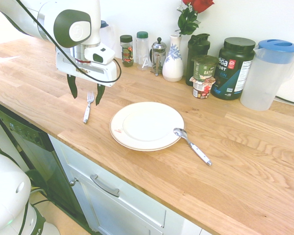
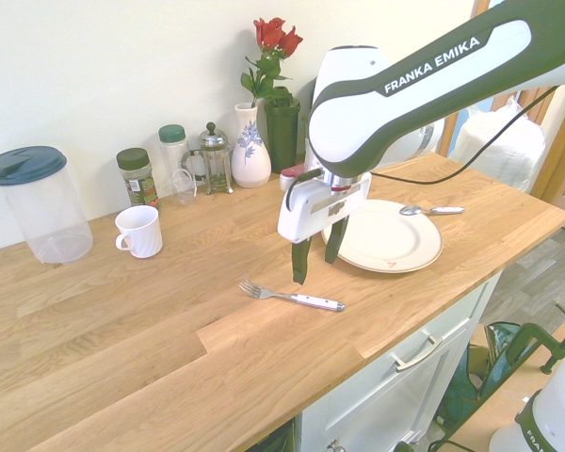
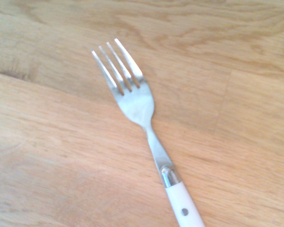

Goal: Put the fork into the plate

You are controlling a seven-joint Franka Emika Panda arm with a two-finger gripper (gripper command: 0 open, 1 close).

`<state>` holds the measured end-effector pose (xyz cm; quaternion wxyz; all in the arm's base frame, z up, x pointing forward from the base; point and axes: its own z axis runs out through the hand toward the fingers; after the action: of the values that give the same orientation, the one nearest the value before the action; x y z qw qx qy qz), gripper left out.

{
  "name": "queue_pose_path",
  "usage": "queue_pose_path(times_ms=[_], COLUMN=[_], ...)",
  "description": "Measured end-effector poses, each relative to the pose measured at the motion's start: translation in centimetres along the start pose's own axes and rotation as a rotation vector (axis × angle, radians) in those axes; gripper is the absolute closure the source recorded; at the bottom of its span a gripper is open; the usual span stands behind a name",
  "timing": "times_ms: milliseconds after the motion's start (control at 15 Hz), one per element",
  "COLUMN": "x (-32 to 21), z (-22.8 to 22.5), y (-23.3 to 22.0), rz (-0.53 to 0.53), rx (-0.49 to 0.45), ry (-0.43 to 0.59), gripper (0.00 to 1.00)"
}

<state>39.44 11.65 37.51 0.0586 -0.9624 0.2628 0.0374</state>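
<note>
Gripper [image 1: 85,93] hangs over the wooden plank tabletop [image 1: 245,161], pointing down, its 2 dark fingers [image 1: 72,87] spread apart and empty, standing above the tine end of the small silver metal fork with 4 tines and a white handle [image 1: 87,108]. The fork lies flat on the tabletop, free of any contact, well left of the large round cream-white dinner plate with a small reddish smudge near its rim [image 1: 147,125] in the first exterior view; wrist view shows tines, neck and the start of the handle in sharp focus. Risks, as judged from here: (1) the fork is thin and flat against the wood, so fingers descending short of the surface would close on air, while descending too far would jam the tips into the tabletop; (2) a pinch at the tine end would leave the heavier handle free to swing or slip out in transit; (3) fingers not squared across the narrow neck could skid the fork sideways instead of lifting it. To the right of the plate, a round-bowled silver spoon with a white handle [image 1: 191,145] rests with its bowl touching the plate rim; a careless release could knock it.
</note>
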Motion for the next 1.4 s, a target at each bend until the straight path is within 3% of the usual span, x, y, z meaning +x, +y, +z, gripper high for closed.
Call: queue_pose_path(times_ms=[667, 733, 1000, 1400], x=[-2.8, -3.0, -2.8, -2.4], z=[4.3, 4.6, 4.6, 5.5], y=[0.3, 0.2, -0.3, -0.4], rz=[-0.108, -0.121, -0.179, -0.197], rx=[-0.117, -0.119, -0.108, -0.116], ry=[-0.022, -0.009, 0.083, 0.107], gripper=[0.00, 1.00, 1.00, 1.00])
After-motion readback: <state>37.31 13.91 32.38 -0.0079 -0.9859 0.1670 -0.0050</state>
